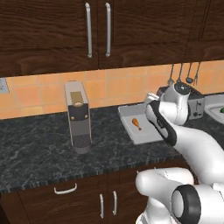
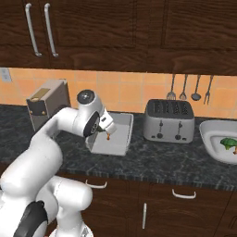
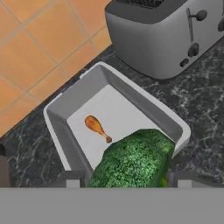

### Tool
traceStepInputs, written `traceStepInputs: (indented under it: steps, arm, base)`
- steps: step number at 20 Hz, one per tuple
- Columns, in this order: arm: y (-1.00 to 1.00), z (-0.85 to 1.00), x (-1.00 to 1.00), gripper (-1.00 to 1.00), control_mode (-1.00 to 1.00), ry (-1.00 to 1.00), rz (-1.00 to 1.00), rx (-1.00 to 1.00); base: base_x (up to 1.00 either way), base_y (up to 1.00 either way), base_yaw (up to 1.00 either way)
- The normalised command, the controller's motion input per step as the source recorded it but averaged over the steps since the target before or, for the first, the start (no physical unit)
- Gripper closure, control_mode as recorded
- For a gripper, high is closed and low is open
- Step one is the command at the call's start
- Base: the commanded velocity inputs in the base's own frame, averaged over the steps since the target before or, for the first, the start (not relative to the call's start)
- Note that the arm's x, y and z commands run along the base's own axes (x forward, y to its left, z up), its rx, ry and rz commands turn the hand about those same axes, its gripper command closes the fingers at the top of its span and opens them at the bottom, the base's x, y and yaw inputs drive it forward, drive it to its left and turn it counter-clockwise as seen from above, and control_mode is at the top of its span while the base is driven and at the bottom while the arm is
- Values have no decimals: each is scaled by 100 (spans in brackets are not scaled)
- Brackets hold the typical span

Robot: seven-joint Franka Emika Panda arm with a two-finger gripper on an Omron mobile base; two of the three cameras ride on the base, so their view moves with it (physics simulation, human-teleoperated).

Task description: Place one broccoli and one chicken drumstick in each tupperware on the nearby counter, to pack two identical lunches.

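Nearly there I think: the gripper has its jaws clamped on a broccoli over the left tupperware, drumstick already inside, other tupperware looks packed.

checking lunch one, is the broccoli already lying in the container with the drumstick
No, the broccoli sits between the hand's fingers above the container; the drumstick lies there alone.

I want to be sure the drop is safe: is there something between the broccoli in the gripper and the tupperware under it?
Nothing visible. In the hand view the broccoli sits between the gripper's fingertips, over the open tupperware. Only a chicken drumstick lies inside, apart from the broccoli, with bare floor around it.
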Motion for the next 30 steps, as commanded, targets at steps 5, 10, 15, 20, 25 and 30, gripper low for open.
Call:
traceStepInputs:
  steps: [5, 10, 15, 20, 25, 30]
  arm:
    - [0, -61, 69, 100, -100, 0, 3, 0]
    - [0, -21, 37, 100, -100, 0, 0, 0]
    - [0, -15, 44, 100, -100, 0, 0, 0]
    - [0, -31, 39, 100, -100, -1, 0, 0]
    - [-1, -24, 28, -100, -100, -5, 0, 0]
    - [-8, -21, 32, -100, -100, -9, 0, 0]
  base:
    - [0, 0, 0]
    - [0, 0, 0]
    - [0, 0, 0]
    - [0, 0, 0]
    - [0, 0, 0]
    - [0, 0, 0]
